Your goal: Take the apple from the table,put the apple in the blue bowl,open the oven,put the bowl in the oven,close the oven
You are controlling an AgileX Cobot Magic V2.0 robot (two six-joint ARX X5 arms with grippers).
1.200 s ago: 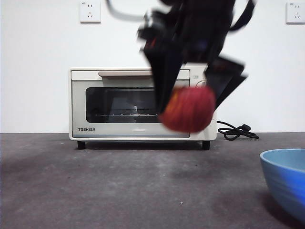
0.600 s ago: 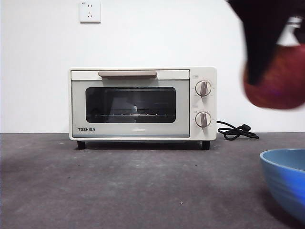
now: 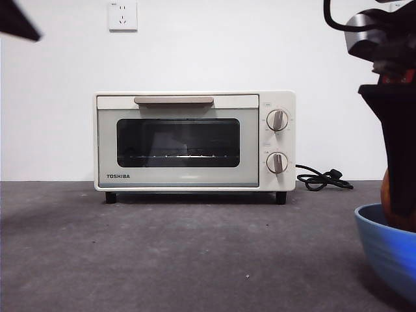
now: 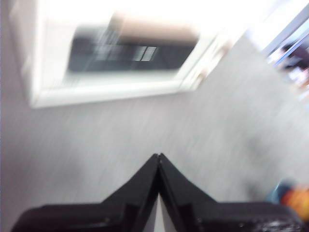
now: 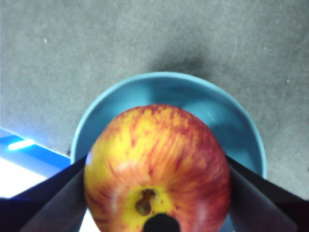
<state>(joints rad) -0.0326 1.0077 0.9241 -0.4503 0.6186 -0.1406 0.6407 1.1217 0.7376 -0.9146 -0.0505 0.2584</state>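
- Black left gripper: jaws pressed together, empty, above the dark grey speckled table.
- Cream-white boxy toaster oven: door reads "TOSHIBA", shut.
- Right gripper: jaws clamp the red-yellow streaked apple inside the glossy blue bowl.

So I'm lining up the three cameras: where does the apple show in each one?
Front view: the apple is a sliver at the right edge, behind the right gripper, over the blue bowl.
Left wrist view: blurred orange spot, lower right corner.
Right wrist view: large, centre-bottom, between the jaws.
Shared landmark: the blue bowl.
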